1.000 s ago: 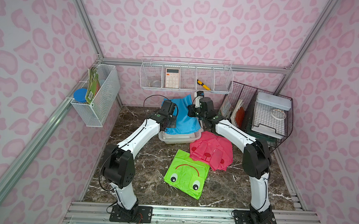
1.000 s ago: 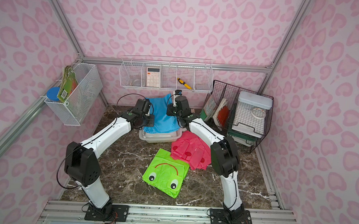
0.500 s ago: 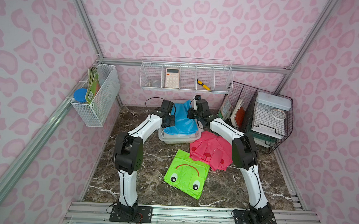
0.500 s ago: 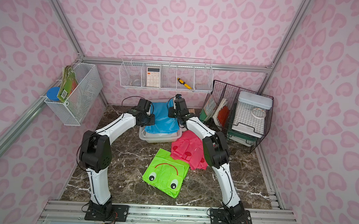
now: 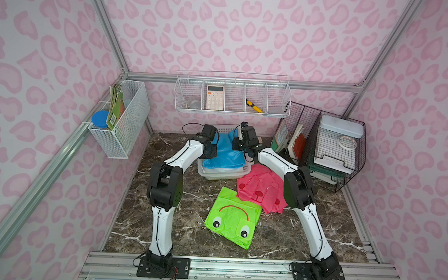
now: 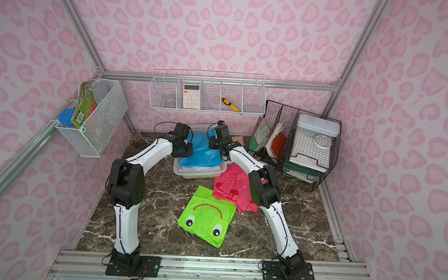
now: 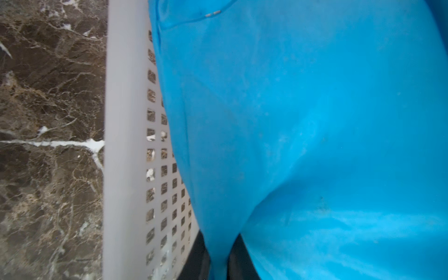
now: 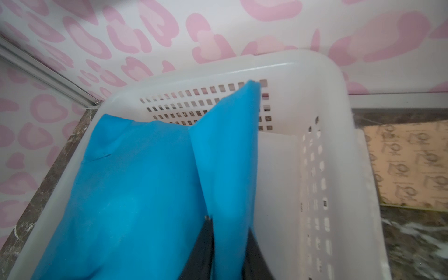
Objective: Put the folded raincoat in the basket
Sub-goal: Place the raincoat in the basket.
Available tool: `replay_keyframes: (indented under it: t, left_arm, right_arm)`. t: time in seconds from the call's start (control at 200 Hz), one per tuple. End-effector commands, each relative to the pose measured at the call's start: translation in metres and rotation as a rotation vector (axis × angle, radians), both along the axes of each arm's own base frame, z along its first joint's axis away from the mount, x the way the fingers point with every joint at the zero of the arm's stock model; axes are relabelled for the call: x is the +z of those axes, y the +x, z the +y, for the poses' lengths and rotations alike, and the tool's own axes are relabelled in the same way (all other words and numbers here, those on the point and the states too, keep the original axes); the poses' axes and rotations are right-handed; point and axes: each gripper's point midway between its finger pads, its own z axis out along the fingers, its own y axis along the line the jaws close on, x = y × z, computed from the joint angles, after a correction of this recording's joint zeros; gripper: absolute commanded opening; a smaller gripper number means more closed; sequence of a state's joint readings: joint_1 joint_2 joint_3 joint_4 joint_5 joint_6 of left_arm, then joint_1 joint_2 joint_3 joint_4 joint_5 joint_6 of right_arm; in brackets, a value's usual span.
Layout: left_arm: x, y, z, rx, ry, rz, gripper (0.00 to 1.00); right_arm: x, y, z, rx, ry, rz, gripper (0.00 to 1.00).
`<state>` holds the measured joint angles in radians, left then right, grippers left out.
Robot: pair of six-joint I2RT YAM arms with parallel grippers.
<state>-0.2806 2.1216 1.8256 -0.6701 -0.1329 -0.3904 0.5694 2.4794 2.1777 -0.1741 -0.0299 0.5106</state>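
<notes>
centre, far: white perforated plastic basket [image 5: 225,175] on brown marble tabletop [image 5: 176,222] | inside it: blue folded plastic raincoat [image 5: 224,154] | lower right of basket, apparently touching its corner: pink plastic raincoat [image 5: 259,190] | below that, edges overlapping: green frog-faced raincoat [image 5: 230,220] | right of basket: black wire rack [image 5: 332,154] | above, on back wall: white wire shelf basket [image 5: 232,93]

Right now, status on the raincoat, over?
Fabric between jaws of left pincer and right pincer. The folded blue plastic raincoat lies in the white perforated plastic basket. A crumpled pink raincoat at basket's near corner.
</notes>
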Motion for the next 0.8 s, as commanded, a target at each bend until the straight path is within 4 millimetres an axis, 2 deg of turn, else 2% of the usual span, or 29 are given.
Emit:
replay_keyframes:
  t: [0.0, 0.075, 0.14, 0.26, 0.29, 0.32, 0.34, 0.4, 0.49, 0.555, 0.65, 0.705, 0.725, 0.74, 0.8]
  left_arm:
    - [0.009, -0.011, 0.003, 0.021, -0.006, 0.037, 0.16]
    - [0.020, -0.012, 0.003, 0.019, -0.015, 0.014, 0.19]
    - [0.029, -0.014, 0.004, 0.023, -0.015, 0.002, 0.27]
    - [0.041, -0.019, 0.007, 0.031, -0.013, -0.007, 0.42]
    - [0.044, -0.021, 0.009, 0.036, -0.010, -0.008, 0.45]
    - [0.047, -0.022, 0.009, 0.039, -0.010, -0.012, 0.47]
    - [0.050, -0.023, 0.009, 0.041, -0.011, -0.016, 0.48]
    - [0.056, -0.024, 0.010, 0.047, -0.018, -0.029, 0.49]
    - [0.063, -0.021, 0.004, 0.033, -0.056, -0.061, 0.52]
    - [0.066, -0.015, -0.009, -0.005, -0.114, -0.081, 0.52]
    - [0.063, -0.005, -0.028, -0.068, -0.190, -0.100, 0.53]
    - [0.057, 0.002, -0.033, -0.078, -0.209, -0.106, 0.53]
    - [0.054, 0.004, -0.034, -0.076, -0.213, -0.108, 0.53]
    - [0.052, 0.006, -0.034, -0.076, -0.214, -0.109, 0.53]
    - [0.041, 0.012, -0.033, -0.059, -0.207, -0.103, 0.54]
  right_arm:
    - [0.023, -0.007, 0.003, 0.020, -0.008, -0.015, 0.42]
    - [0.042, -0.011, 0.002, 0.010, -0.021, -0.048, 0.53]
    - [0.057, -0.013, -0.003, -0.008, -0.037, -0.071, 0.59]
    - [0.074, -0.020, -0.013, -0.048, -0.079, -0.106, 0.66]
    - [0.077, -0.023, -0.014, -0.050, -0.086, -0.118, 0.67]
    - [0.071, -0.025, -0.014, -0.053, -0.097, -0.116, 0.68]
    - [0.083, -0.028, -0.015, -0.056, -0.088, -0.135, 0.69]
    - [0.085, -0.034, -0.015, -0.053, -0.084, -0.143, 0.69]
    - [0.081, -0.039, -0.015, -0.044, -0.071, -0.138, 0.69]
    - [0.077, -0.042, -0.004, 0.013, -0.029, -0.134, 0.69]
    - [0.068, -0.045, 0.013, 0.096, 0.028, -0.108, 0.68]
    - [0.058, -0.045, 0.020, 0.111, 0.029, -0.085, 0.68]
    - [0.060, -0.044, 0.020, 0.112, 0.031, -0.084, 0.68]
    - [0.046, -0.043, 0.022, 0.112, 0.018, -0.062, 0.68]
    - [0.027, -0.039, 0.024, 0.115, 0.006, -0.028, 0.67]
